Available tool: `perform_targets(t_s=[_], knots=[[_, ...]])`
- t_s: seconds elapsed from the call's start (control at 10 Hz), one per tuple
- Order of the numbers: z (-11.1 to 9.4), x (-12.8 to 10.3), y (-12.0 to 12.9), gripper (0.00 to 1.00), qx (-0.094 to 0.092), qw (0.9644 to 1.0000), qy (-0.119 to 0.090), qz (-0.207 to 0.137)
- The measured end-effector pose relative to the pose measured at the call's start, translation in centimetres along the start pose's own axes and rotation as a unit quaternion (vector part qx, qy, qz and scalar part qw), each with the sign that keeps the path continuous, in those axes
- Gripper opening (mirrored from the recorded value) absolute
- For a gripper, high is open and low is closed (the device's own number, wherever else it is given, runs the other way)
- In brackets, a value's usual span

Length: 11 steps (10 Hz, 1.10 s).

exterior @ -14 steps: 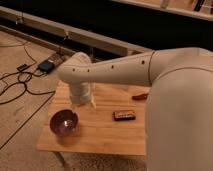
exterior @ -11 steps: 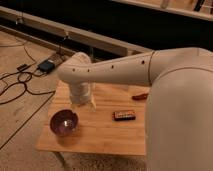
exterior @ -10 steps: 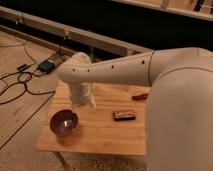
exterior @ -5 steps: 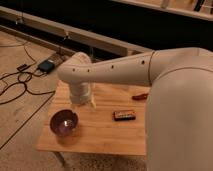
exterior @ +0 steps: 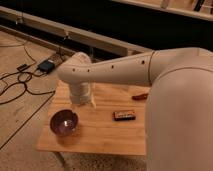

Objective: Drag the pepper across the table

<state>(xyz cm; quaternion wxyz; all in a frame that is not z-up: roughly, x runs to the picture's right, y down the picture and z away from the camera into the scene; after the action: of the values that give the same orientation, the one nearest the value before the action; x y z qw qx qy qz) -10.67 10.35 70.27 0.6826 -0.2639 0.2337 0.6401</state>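
Note:
The pepper [exterior: 139, 96] is a small red sliver lying at the right side of the light wooden table [exterior: 102, 136], partly hidden behind my big white arm. My gripper [exterior: 86, 104] hangs from the wrist over the table's left part, pointing down, well left of the pepper and just behind the purple bowl. Its pale fingertips [exterior: 93, 103] stand apart above the wood, and I see nothing between them.
A purple bowl [exterior: 64, 122] sits near the table's front left corner. A flat black box with orange marks [exterior: 124, 115] lies mid-table between gripper and pepper. Cables and a dark device [exterior: 46, 66] lie on the floor to the left. A low wall runs behind.

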Motion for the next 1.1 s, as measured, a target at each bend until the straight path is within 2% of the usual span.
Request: perform_targets(t_s=[0.7,1.1], knots=[[0.2,-0.1,-0.1,0.65,0.000,1.0000,0.001,0.003],[2.0,-3.0,-3.7,0.65,0.017,0.9979,-0.001,0.063]])
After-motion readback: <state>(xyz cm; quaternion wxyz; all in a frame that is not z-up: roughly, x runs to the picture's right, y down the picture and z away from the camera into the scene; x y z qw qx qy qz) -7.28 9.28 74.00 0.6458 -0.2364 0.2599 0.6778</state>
